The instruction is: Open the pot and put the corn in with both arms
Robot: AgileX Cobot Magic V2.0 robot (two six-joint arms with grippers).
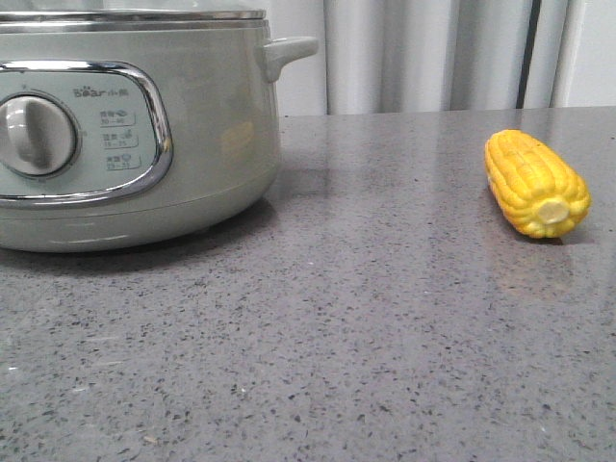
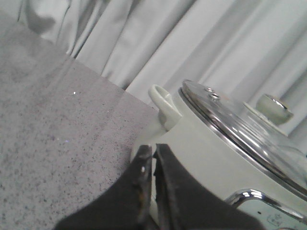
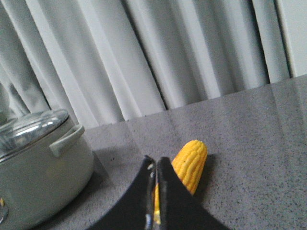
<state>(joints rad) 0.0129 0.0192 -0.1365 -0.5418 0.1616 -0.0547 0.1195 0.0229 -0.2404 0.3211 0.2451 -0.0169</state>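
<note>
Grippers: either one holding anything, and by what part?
Nothing held. Both sets of fingers are shut on nothing: left gripper beside the pot, right gripper short of the corn.

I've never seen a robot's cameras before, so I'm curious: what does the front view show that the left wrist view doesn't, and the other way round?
Only the front view shows the corn lying on the grey counter, well to the right of the pot, plus the pot's dial. Only the left wrist view shows the glass lid with its knob, on the pot, and the left gripper, its fingers closed together. Both show the pot and a side handle.
</note>
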